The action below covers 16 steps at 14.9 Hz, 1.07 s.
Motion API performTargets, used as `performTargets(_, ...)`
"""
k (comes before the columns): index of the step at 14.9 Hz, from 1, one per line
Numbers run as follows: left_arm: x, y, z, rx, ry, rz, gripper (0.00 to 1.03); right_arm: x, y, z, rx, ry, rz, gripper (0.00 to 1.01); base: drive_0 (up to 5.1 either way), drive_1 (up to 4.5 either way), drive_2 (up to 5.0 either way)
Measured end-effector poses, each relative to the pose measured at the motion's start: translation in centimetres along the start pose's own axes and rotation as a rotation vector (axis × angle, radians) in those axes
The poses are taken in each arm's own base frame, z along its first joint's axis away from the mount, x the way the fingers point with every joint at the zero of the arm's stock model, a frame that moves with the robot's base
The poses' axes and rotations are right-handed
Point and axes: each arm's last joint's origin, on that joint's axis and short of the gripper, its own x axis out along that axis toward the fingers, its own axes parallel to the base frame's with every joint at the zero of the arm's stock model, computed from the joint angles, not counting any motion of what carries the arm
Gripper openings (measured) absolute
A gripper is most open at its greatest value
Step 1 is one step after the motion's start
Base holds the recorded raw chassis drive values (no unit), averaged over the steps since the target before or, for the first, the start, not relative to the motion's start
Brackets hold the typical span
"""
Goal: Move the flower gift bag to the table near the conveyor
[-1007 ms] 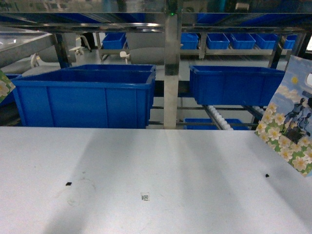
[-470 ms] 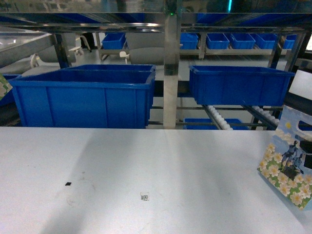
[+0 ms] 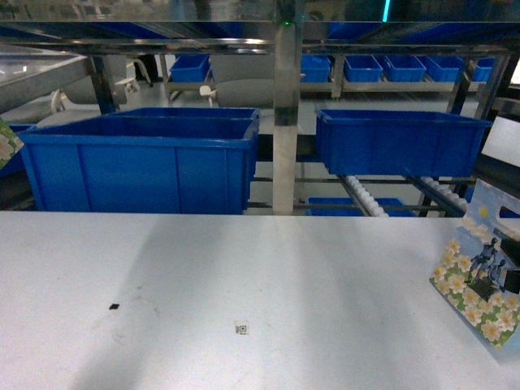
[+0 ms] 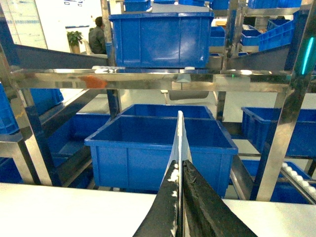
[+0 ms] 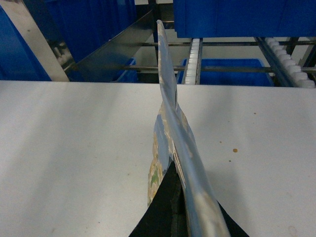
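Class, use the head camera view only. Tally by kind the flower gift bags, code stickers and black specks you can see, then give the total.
flower gift bags: 2 (the second is a sliver at the left edge)
code stickers: 1
black specks: 1
Total: 4

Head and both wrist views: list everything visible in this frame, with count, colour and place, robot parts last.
flower gift bag: one clearly seen, light blue with white-and-yellow flowers, right edge of the table, pinched in the right end effector.
second bag: one, pale and edge-on in the left wrist view, only a sliver at the head view's left edge.
table: one, white, foreground.
code sticker: one, small, on the table.
conveyor: one, steel frame with white rollers, behind the table.
blue bins: several, on the rack.
right end effector: black, shut on the bag.
left end effector: black, shut on the second bag.
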Motion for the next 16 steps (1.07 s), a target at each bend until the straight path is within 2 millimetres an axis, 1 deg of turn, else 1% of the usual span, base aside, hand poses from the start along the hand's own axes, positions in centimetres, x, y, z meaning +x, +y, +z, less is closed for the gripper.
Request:
performTargets(2,0.0,0.0,0.0,0.001,0.002,0.000,0.03,-0.5,0.5,-0.5,0.004,0.005,-0.023,0.20,0.0,0.00,0.0)
performTargets(4,0.0,0.0,0.0,0.000,0.001,0.000,0.03,-1.0,1.0,-0.6,0.026,0.008,-0.030,0.37,0.0,0.00,0.0)
performTargets(6,0.0,0.0,0.0,0.000,0.001,0.000,0.03,-1.6,1.3,0.3,0.045,-0.030,-0.050,0.55,0.0,0.00,0.0)
performTargets(7,0.0,0.0,0.0,0.000,0.001,0.000,0.03,-2.2,1.7,1.0,0.053,-0.067,-0.058,0.69,0.0,0.00,0.0)
performTargets(9,0.0,0.0,0.0,0.000,0.001,0.000,0.03,-3.4,2.1,1.8,0.053,-0.099,-0.082,0.90,0.0,0.00,0.0)
performTargets(10,0.0,0.0,0.0,0.000,0.001,0.000,0.03,-4.4,2.3,2.2,0.053,-0.105,-0.105,1.00,0.0,0.00,0.0)
performTargets(11,0.0,0.0,0.0,0.000,0.001,0.000,0.03,-5.4,2.6,2.5,0.043,-0.122,-0.118,0.97,0.0,0.00,0.0)
performTargets(12,0.0,0.0,0.0,0.000,0.001,0.000,0.03,-6.7,2.8,3.0,0.025,-0.130,-0.139,0.98,0.0,0.00,0.0)
performTargets(13,0.0,0.0,0.0,0.000,0.001,0.000,0.03,-8.6,3.1,3.8,-0.001,-0.142,-0.159,0.98,0.0,0.00,0.0)
performTargets(15,0.0,0.0,0.0,0.000,0.001,0.000,0.03,-11.6,3.7,5.3,-0.019,-0.174,-0.173,0.98,0.0,0.00,0.0)
performTargets(16,0.0,0.0,0.0,0.000,0.001,0.000,0.03,-13.6,4.4,5.9,-0.025,-0.197,-0.174,0.98,0.0,0.00,0.0)
